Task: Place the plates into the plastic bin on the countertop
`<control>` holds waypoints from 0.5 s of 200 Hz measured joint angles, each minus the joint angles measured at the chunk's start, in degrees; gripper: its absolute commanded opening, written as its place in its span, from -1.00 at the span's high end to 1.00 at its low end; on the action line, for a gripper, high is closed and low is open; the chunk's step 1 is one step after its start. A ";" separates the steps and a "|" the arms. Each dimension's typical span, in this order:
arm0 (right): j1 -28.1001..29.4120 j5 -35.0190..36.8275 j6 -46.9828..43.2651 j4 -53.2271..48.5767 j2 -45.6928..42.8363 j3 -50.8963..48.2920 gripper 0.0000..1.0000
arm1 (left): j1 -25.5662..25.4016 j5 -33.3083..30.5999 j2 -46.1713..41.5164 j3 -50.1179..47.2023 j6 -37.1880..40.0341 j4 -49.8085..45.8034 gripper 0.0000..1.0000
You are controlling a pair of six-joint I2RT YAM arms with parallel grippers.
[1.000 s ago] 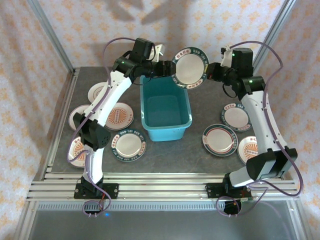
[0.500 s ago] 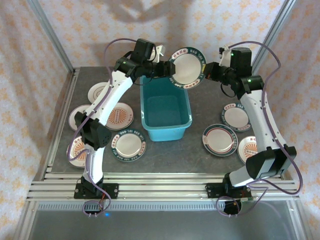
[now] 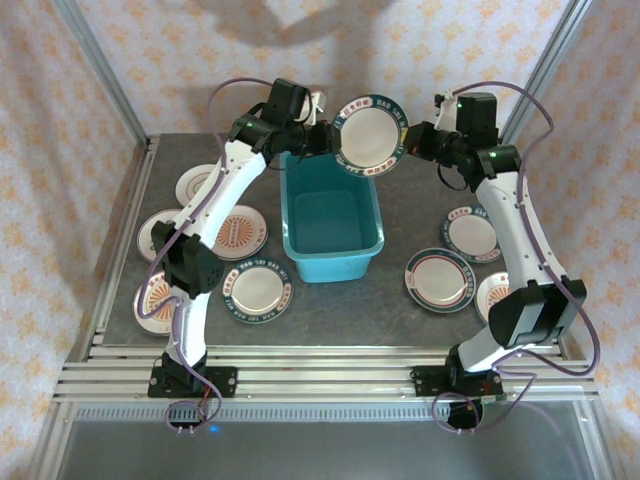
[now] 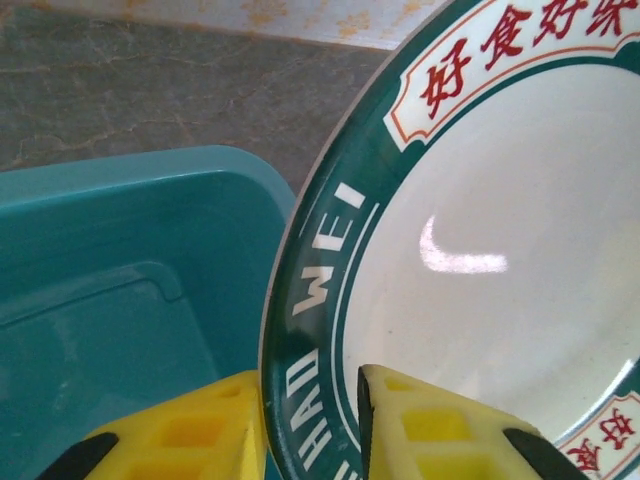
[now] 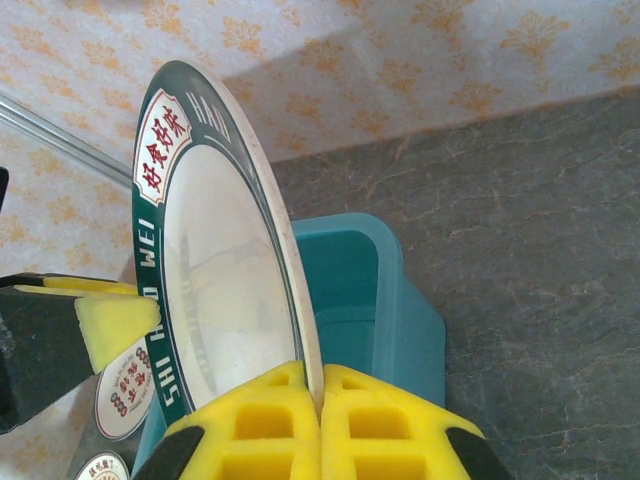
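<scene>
Right wrist: right hand (image 5: 320, 388) pinches a green-rimmed round white plate (image 5: 220, 280) above the teal rectangular plastic bin (image 5: 408, 318). Left hand (image 4: 312, 402) straddles its rim, grip unclear; a handover seems likely, then lowering

You see the raised plate (image 3: 372, 134), top centre: white face, dark green rim, white lettering, red characters on white panels. Plastic bin (image 3: 333, 222) below is teal-blue. Countertop (image 3: 400, 310) is dark grey, speckled. At left, the sunburst plate (image 3: 245, 235) is red-orange. Finger pads (image 5: 250, 425) are yellow. Wall (image 3: 400, 50) is pale with an orange floral print.
</scene>
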 measured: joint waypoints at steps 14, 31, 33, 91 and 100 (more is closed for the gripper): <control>-0.17 -0.37 0.31 0.04 0.33 0.00 1.00 | 0.00 -0.39 0.00 0.00 0.02 -0.02 0.54; -0.37 -1.05 0.66 0.24 0.85 0.02 1.00 | 0.00 -1.09 0.00 0.00 0.02 -0.37 0.60; -0.37 -1.16 0.68 0.24 0.94 0.04 1.00 | 0.02 -1.14 0.00 0.00 -0.02 -0.42 0.61; -0.63 -3.43 1.95 0.61 4.09 0.42 1.00 | 0.98 -1.92 0.00 -0.68 -0.02 -0.90 0.71; -0.63 -3.87 2.10 0.61 4.39 0.42 1.00 | 1.01 -1.97 0.00 -1.31 -0.04 -0.85 0.68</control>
